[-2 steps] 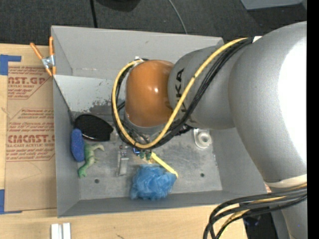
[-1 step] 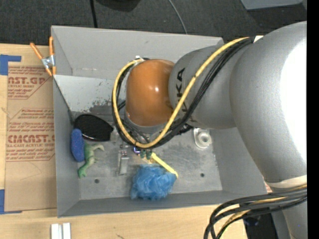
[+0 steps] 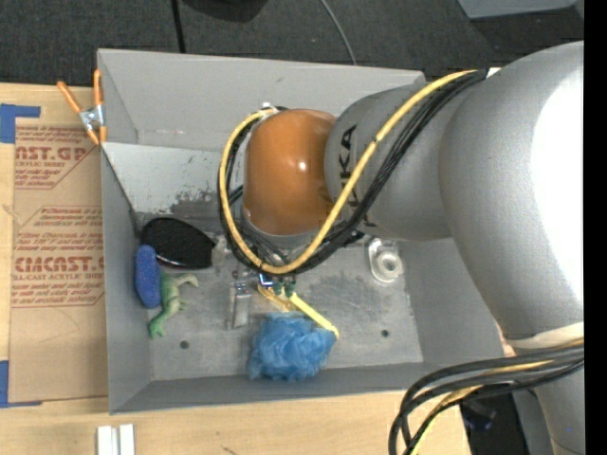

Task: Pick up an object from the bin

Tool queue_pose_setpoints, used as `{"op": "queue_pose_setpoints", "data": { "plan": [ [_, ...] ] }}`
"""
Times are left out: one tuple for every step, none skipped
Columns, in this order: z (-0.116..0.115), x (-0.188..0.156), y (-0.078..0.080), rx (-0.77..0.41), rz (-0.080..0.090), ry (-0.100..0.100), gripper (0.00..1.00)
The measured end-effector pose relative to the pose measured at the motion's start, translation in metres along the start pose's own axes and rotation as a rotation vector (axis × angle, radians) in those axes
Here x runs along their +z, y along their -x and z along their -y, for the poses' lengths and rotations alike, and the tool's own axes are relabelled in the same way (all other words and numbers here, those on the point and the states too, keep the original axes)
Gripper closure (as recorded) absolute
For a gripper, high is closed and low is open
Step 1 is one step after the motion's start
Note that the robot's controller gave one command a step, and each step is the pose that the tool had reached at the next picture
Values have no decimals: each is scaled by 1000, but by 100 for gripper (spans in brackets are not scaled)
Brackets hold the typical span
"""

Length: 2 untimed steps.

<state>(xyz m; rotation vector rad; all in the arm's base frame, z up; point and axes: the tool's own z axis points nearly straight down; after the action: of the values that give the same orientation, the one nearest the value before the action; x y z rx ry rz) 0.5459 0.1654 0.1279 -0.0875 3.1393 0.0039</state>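
Pincer (image 3: 243,298) low in bin (image 3: 190,93) just above blue crumpled wad (image 3: 289,349), spread or pressed can't tell, nothing visibly lifted, pick not yet done.

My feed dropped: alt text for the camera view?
The gripper is down in the grey bin, between a green toy figure and a crumpled blue bundle. A blue oblong and black oval lie further left, a silvery round piece right.

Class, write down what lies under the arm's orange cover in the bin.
The orange cover hides the bin floor beneath it, so its contents cannot be told. Beside it lie a black oval thing and a silvery round piece.
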Motion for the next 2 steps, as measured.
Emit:
{"op": "queue_pose_setpoints", "data": {
  "plan": [
    [45, 43, 5, -29, -1, 0, 0],
    [78, 57, -17, -67, -1, 0, 0]
  ]
}}
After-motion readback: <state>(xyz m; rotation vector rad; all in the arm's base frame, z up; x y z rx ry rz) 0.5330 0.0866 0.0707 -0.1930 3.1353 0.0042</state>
